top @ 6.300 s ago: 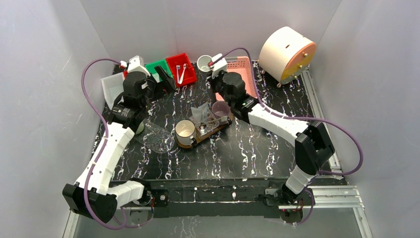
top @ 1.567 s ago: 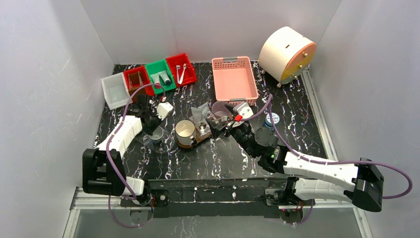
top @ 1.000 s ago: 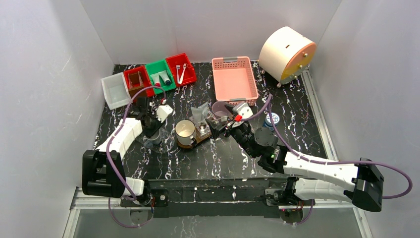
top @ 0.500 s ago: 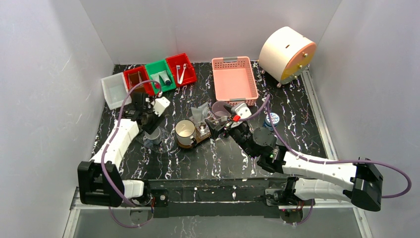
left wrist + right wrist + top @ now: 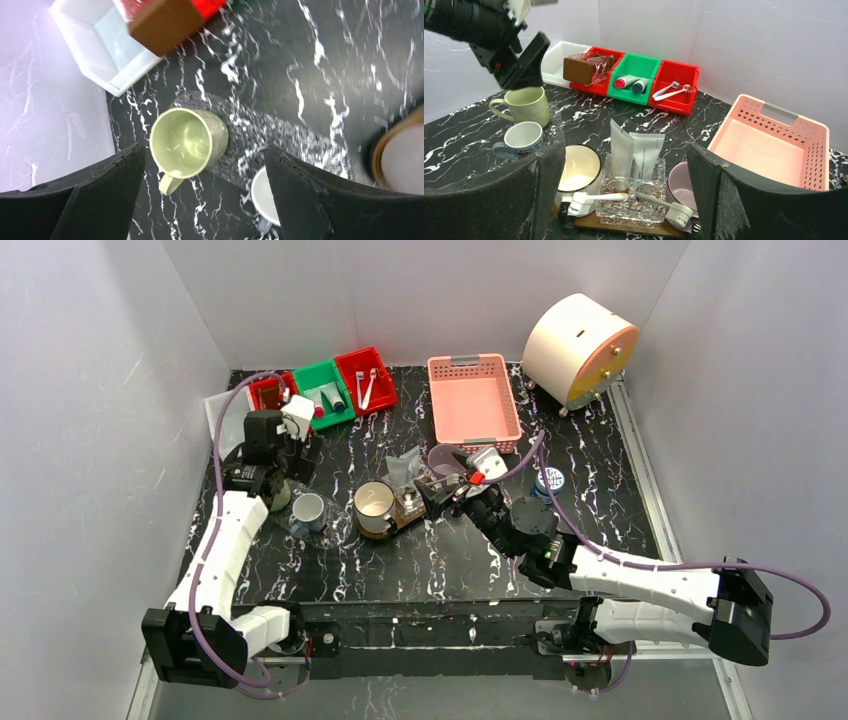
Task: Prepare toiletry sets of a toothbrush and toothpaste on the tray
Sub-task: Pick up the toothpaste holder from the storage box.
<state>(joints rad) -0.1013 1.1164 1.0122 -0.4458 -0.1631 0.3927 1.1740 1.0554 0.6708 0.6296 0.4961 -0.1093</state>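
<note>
mug (image 5: 308, 509) left of tray (image 5: 624, 228), pink basket (image 5: 474, 405) beyond

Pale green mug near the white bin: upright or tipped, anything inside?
Upright and empty: the pale green mug stands on its base, and the left wrist view looks down into a bare interior.

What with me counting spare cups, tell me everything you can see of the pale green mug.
The pale green mug looks like glossy ceramic, with one loop handle. It stands upright and empty, mouth up, on the black marbled table, close beside a white mug. The left gripper hangs open just above it, and its fingers appear clear of the mug.
</note>
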